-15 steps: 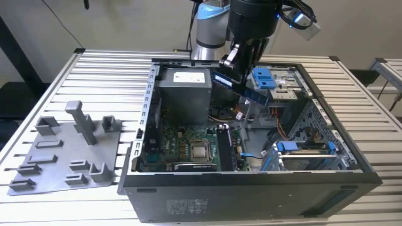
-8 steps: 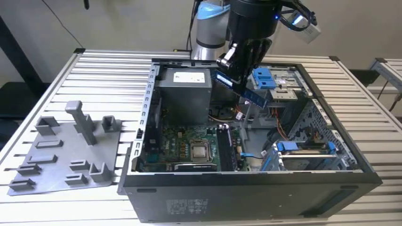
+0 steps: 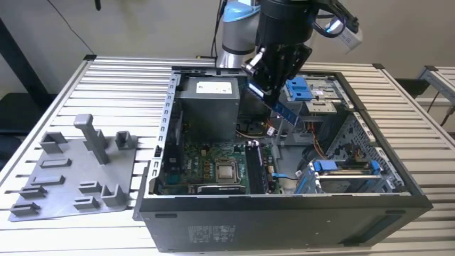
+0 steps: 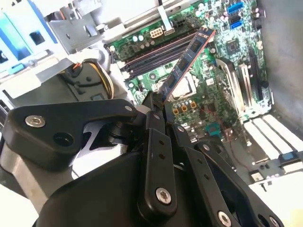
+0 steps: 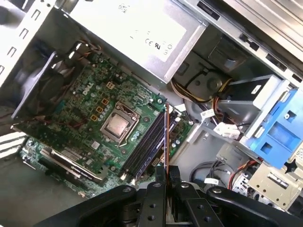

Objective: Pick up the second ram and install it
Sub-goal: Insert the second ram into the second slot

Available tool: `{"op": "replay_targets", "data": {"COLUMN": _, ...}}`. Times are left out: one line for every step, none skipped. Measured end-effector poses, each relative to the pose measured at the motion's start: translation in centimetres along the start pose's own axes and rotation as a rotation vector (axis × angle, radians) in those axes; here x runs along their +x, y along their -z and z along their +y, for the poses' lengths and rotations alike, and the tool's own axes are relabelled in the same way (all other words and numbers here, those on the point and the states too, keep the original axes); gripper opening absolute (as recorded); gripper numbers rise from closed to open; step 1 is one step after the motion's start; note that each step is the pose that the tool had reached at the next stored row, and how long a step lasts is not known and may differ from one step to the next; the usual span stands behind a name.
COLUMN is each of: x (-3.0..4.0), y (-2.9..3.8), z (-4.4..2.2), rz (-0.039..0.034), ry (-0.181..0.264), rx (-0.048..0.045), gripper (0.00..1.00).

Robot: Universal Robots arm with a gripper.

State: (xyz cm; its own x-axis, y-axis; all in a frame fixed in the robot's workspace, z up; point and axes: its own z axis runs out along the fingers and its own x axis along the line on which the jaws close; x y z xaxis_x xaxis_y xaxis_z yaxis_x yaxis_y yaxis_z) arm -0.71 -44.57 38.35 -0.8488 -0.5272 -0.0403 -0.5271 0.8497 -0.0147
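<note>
My gripper [image 3: 267, 89] hangs over the open computer case [image 3: 284, 218], shut on the second ram [image 3: 286, 111]. The ram is a thin board that slants down from the fingers towards the exterior view's right. In the second wrist view the ram [image 4: 189, 54] sticks out from the gripper [image 4: 158, 101] above the motherboard, its black chips showing. In the first wrist view the ram [image 5: 166, 137] is edge-on, a thin line running out from the gripper [image 5: 165, 174] alongside the long black memory slots [image 5: 144, 144]. The ram is still in the air, clear of the slots [image 4: 154, 56].
A grey power supply [image 3: 206, 104] stands at the back of the case, beside the motherboard with its bare processor. Blue drive cages [image 3: 342, 169] and cables fill the case's right side. A grey fixture plate with posts [image 3: 78, 170] lies on the slatted table to the left.
</note>
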Motion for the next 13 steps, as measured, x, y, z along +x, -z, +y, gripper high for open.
{"op": "replay_targets", "data": {"x": 0.0, "y": 0.0, "z": 0.0, "rz": 0.0003, "ry": -0.017, "rx": 0.0007, "gripper": 0.14}}
{"op": "replay_targets", "data": {"x": 0.0, "y": -0.01, "z": 0.0, "rz": 0.0005, "ry": -0.033, "rx": 0.0014, "gripper": 0.14}}
{"op": "replay_targets", "data": {"x": 0.0, "y": -0.02, "z": 0.0, "rz": 0.0007, "ry": -0.051, "rx": 0.002, "gripper": 0.14}}
{"op": "replay_targets", "data": {"x": 0.0, "y": -0.02, "z": 0.0, "rz": 0.001, "ry": -0.067, "rx": 0.0027, "gripper": 0.14}}
{"op": "replay_targets", "data": {"x": 0.0, "y": -0.03, "z": 0.0, "rz": 0.0012, "ry": -0.082, "rx": 0.0033, "gripper": 0.14}}
{"op": "replay_targets", "data": {"x": 0.0, "y": -0.03, "z": 0.0, "rz": 0.0014, "ry": -0.096, "rx": 0.0038, "gripper": 0.14}}
{"op": "replay_targets", "data": {"x": 0.0, "y": -0.04, "z": 0.0, "rz": 0.0016, "ry": -0.11, "rx": 0.0043, "gripper": 0.14}}
{"op": "replay_targets", "data": {"x": 0.0, "y": -0.04, "z": 0.0, "rz": 0.0018, "ry": -0.123, "rx": 0.0049, "gripper": 0.14}}
{"op": "replay_targets", "data": {"x": 0.0, "y": -0.05, "z": 0.0, "rz": 0.002, "ry": -0.136, "rx": 0.0055, "gripper": 0.14}}
{"op": "replay_targets", "data": {"x": 0.0, "y": -0.05, "z": 0.0, "rz": 0.0022, "ry": -0.149, "rx": 0.006, "gripper": 0.14}}
{"op": "replay_targets", "data": {"x": 0.0, "y": -0.06, "z": 0.0, "rz": 0.0024, "ry": -0.163, "rx": 0.0065, "gripper": 0.14}}
{"op": "replay_targets", "data": {"x": 0.0, "y": -0.07, "z": 0.0, "rz": 0.0026, "ry": -0.176, "rx": 0.007, "gripper": 0.14}}
{"op": "replay_targets", "data": {"x": 0.0, "y": -0.07, "z": 0.0, "rz": 0.0028, "ry": -0.189, "rx": 0.0076, "gripper": 0.14}}
